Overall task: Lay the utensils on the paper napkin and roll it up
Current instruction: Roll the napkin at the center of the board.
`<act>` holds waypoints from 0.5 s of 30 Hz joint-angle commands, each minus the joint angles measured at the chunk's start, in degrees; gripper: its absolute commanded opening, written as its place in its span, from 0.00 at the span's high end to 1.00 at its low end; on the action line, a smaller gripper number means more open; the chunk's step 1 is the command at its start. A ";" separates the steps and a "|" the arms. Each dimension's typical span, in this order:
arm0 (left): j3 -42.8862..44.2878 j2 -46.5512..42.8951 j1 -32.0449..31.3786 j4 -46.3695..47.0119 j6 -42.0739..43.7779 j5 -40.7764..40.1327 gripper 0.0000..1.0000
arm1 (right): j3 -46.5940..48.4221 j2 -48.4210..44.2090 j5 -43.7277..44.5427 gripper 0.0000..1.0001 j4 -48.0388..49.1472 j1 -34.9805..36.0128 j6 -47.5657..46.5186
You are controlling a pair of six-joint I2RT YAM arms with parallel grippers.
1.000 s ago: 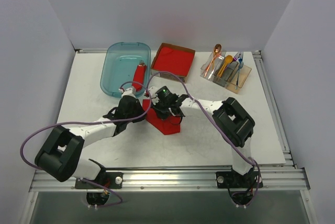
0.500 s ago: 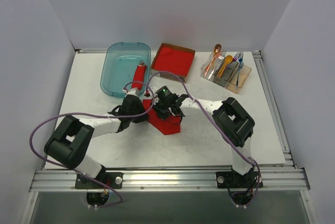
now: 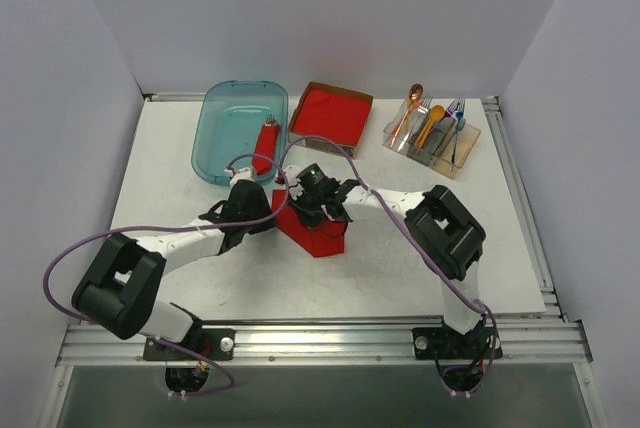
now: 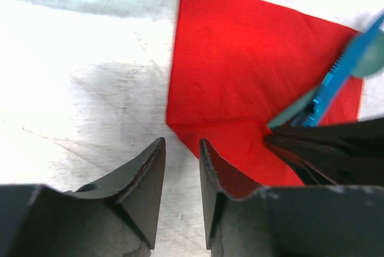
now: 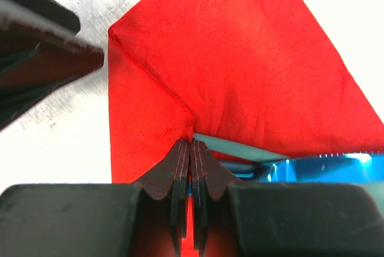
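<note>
The red paper napkin [image 3: 318,236] lies on the table between both grippers, its left edge folded over. It also shows in the left wrist view [image 4: 240,71] and the right wrist view [image 5: 240,47]. The teal spoon [image 5: 240,149] and the blue piece [image 5: 324,170] lie on it, partly under the fold; both also show in the left wrist view, spoon [image 4: 372,59] and blue piece [image 4: 339,77]. My right gripper [image 5: 191,144] is shut, pinching the folded napkin edge. My left gripper [image 4: 180,155] is narrowly open at the napkin's left corner, one finger [image 4: 210,170] over the napkin's edge.
A teal plastic bin [image 3: 225,133] stands at the back left with a red roll [image 3: 267,138] on its right rim. A cardboard-sided red stack [image 3: 330,113] is behind the napkin. A clear holder [image 3: 430,138] with an orange spoon [image 3: 412,103] and other cutlery is at the back right.
The left arm's elbow swung right and then back left, while its gripper stayed by the napkin's left corner. The right gripper has held its place on the fold.
</note>
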 commanded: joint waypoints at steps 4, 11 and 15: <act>0.20 -3.28 -4.55 4.80 8.06 -0.21 0.60 | 1.84 0.89 -0.36 0.96 -1.27 -0.42 0.52; -3.67 -6.53 -11.16 11.59 17.21 -0.59 0.53 | 2.45 0.89 -2.29 0.97 -1.71 -0.95 1.14; -4.10 -9.52 -10.98 9.65 18.27 0.84 0.40 | 2.63 1.07 -3.08 0.97 -1.71 -0.95 1.31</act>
